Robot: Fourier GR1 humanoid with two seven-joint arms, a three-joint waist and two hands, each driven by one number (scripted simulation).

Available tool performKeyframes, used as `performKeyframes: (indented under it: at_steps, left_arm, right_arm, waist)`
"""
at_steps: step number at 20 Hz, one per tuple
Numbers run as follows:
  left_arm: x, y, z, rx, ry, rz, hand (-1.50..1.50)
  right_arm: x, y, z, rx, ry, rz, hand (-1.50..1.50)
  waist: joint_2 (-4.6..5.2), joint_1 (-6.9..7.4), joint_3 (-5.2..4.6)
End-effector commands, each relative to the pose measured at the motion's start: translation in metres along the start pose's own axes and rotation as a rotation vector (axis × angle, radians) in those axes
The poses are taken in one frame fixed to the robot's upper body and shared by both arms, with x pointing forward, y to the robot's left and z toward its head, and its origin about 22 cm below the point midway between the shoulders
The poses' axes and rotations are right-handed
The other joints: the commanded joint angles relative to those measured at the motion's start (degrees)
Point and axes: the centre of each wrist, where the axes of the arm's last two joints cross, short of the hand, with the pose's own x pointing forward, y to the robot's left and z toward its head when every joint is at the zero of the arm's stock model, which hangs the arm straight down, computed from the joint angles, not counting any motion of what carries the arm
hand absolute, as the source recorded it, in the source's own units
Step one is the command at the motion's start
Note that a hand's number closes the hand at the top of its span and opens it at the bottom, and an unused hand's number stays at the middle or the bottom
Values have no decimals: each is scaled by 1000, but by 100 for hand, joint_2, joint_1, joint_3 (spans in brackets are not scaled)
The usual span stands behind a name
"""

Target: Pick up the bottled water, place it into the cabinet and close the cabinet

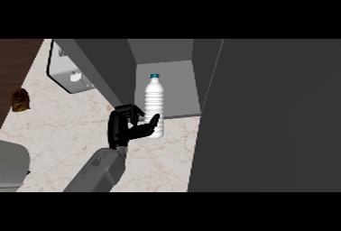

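A: Bottle (154, 104)?
B: Upright, blue cap up, at front edge of open cabinet (166, 63), base overhanging marble counter (60, 122).
A: Left hand (128, 127)?
B: Curled round bottle's lower part, thumb against its side. Grasping.
A: Right hand?
B: Out of sight. Cabinet door (273, 117) open, filling right side.

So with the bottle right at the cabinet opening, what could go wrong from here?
1. The left robot hand curls round only the lower part of the upright bottled water, so the tall bottle could tip as it goes in.
2. The bottle is close to the cabinet's left wall; a sideways drift could knock it.
3. The big open cabinet door hides the right of the view, so closing may start without a clear sight of what is behind it.
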Motion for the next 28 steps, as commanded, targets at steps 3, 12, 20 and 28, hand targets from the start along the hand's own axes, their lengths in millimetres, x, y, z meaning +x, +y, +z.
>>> performKeyframes:
  at_steps: [3,12,20,28]
  left_arm:
    - [62,-83,-40,-105,-68,18,150]
    - [61,-72,-45,-9,-88,-43,150]
    - [59,-53,-45,40,-68,75,150]
    - [60,-55,-44,74,-71,52,150]
  right_arm:
    - [3,-8,-2,33,-20,-22,-150]
    - [6,-16,-3,51,-15,-42,-150]
    - [0,-28,-2,33,-6,-60,-150]
    - [5,-29,-8,67,-35,-53,-150]
  waist:
    - [153,-319,-94]
    - [191,-412,-107]
    - [236,-429,-120]
    - [261,-545,-120]
